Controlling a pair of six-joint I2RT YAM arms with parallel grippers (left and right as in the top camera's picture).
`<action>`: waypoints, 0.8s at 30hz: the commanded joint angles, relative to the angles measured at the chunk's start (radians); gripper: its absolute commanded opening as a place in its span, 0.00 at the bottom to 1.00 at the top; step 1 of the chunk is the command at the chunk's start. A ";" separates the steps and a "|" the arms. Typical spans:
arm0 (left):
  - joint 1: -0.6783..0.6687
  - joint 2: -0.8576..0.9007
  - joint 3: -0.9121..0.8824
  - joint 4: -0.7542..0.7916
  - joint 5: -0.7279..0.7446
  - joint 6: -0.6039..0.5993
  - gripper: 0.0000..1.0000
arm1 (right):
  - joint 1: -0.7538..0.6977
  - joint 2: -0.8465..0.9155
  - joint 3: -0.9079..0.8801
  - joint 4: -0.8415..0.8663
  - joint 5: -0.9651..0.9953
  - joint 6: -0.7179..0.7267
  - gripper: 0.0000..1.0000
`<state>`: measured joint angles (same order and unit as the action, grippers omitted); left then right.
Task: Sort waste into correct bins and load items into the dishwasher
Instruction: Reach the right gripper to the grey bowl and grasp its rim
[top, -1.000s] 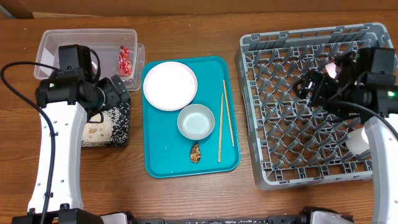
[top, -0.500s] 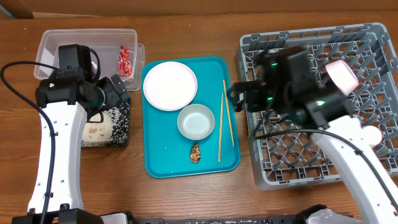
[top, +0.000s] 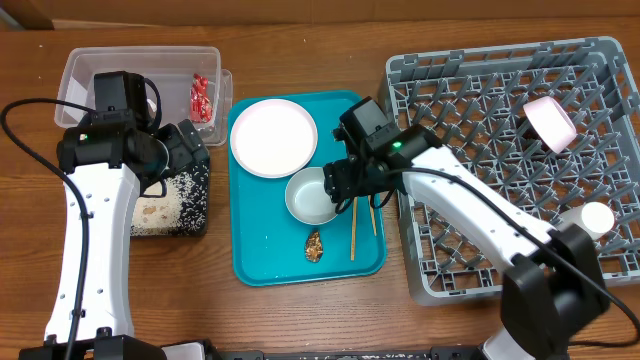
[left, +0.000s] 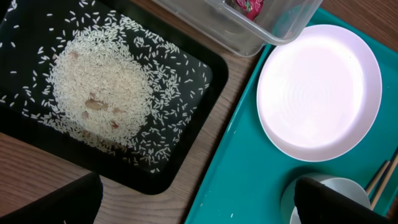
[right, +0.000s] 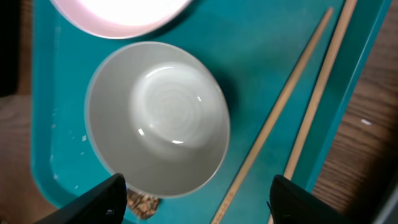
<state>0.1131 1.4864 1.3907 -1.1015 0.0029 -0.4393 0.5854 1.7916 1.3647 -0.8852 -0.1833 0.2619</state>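
Observation:
My right gripper (top: 345, 187) is open and empty, hovering over the white bowl (top: 312, 195) on the teal tray. In the right wrist view the bowl (right: 158, 118) lies between my open fingers (right: 199, 202), with two wooden chopsticks (right: 298, 112) to its right and a brown food scrap (right: 142, 204) below it. The white plate (top: 273, 137) sits behind the bowl. My left gripper (top: 192, 150) is open and empty above the black tray (top: 190, 215) of rice (left: 102, 87). The red wrapper (top: 200, 97) lies in the clear tub (top: 140, 62). No tissue is in view.
The grey dish rack (top: 440, 280) stands at the right, holding a pink cup (top: 550, 122) at its far right and a white cup (top: 597, 217) by its right wall. The teal tray (top: 265, 255) sits between tub and rack.
My right arm has let go of the pink cup in the rack and swung left to above the bowl on the teal tray. The left arm has not moved.

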 joint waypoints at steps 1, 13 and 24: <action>0.002 -0.018 0.020 0.002 -0.013 -0.010 1.00 | 0.011 0.045 -0.002 0.013 -0.004 0.028 0.68; 0.002 -0.018 0.020 0.002 -0.013 -0.010 1.00 | 0.025 0.163 -0.004 0.037 -0.005 0.032 0.55; 0.002 -0.018 0.020 0.002 -0.013 -0.010 1.00 | 0.025 0.169 -0.004 0.046 0.003 0.032 0.28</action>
<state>0.1131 1.4860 1.3907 -1.1000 0.0029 -0.4393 0.6048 1.9602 1.3647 -0.8440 -0.1829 0.2897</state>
